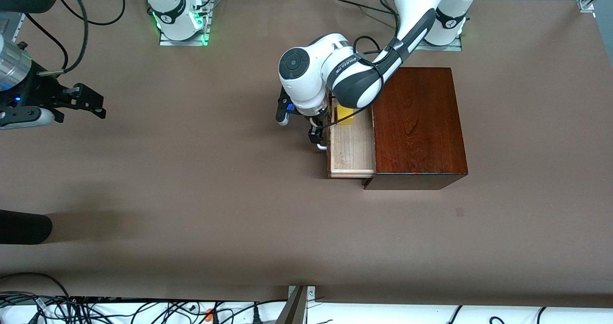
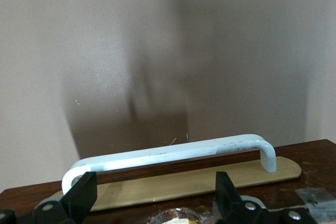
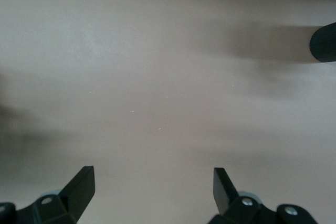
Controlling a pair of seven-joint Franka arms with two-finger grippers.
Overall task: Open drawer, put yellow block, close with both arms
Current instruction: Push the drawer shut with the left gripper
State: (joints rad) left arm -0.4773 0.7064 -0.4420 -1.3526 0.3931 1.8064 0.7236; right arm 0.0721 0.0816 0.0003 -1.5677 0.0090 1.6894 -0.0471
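The dark wooden box stands toward the left arm's end of the table. Its drawer is pulled out toward the right arm's end, showing the pale tray. The yellow block lies in the tray at the end farther from the front camera, partly hidden by the left arm. My left gripper is open over the drawer's front, at the white handle. In the left wrist view its gripper straddles the white handle, and the fingers stand wide apart. My right gripper is open and empty and waits over bare table.
A black rounded object lies at the table's edge toward the right arm's end, nearer the front camera; it also shows in the right wrist view. Cables run along the near edge. The arm bases stand farthest from the front camera.
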